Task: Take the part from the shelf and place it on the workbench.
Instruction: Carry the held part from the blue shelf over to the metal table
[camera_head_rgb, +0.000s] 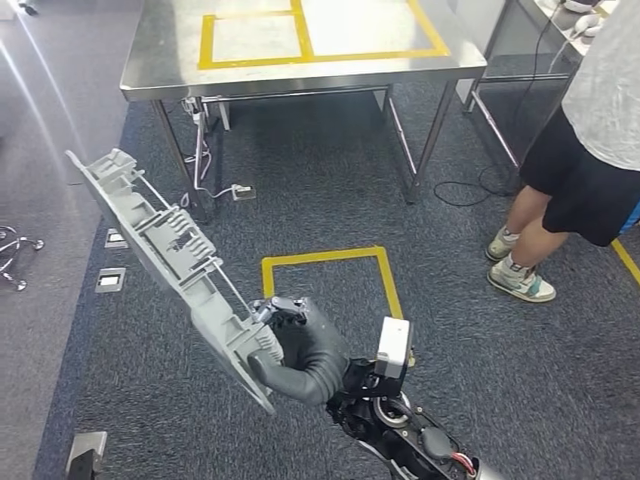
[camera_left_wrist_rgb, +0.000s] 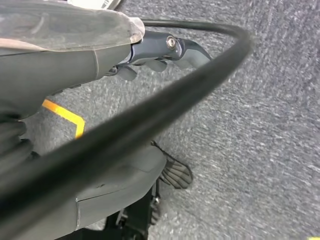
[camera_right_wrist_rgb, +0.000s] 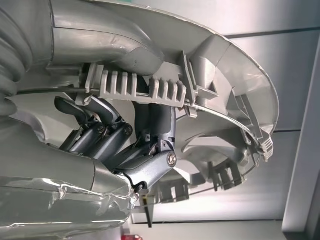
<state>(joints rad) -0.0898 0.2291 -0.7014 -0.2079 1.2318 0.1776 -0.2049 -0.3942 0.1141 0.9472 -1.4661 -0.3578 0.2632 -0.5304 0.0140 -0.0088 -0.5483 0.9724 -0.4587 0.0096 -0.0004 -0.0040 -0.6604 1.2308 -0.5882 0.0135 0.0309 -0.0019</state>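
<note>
The part (camera_head_rgb: 166, 250) is a long grey plastic moulding with ribs and clips, held slanting above the carpet. My right hand (camera_head_rgb: 302, 350) grips its nearer end, thumb curled under the edge. In the right wrist view the dark fingers (camera_right_wrist_rgb: 113, 135) wrap into the part (camera_right_wrist_rgb: 226, 75) behind a ribbed bar. The steel workbench (camera_head_rgb: 151, 70), marked with yellow tape rectangles, stands ahead at the top of the head view, well beyond the part. My left hand (camera_left_wrist_rgb: 162, 50) hangs over the carpet with nothing in it, fingers loosely extended.
A person (camera_head_rgb: 581, 150) in dark shorts and sneakers stands at the right, close to the bench's corner. A yellow taped square (camera_head_rgb: 324, 260) marks the carpet ahead. Floor sockets (camera_head_rgb: 111, 280) and cables (camera_head_rgb: 204, 190) lie near the bench legs. A chair base (camera_head_rgb: 11, 250) is far left.
</note>
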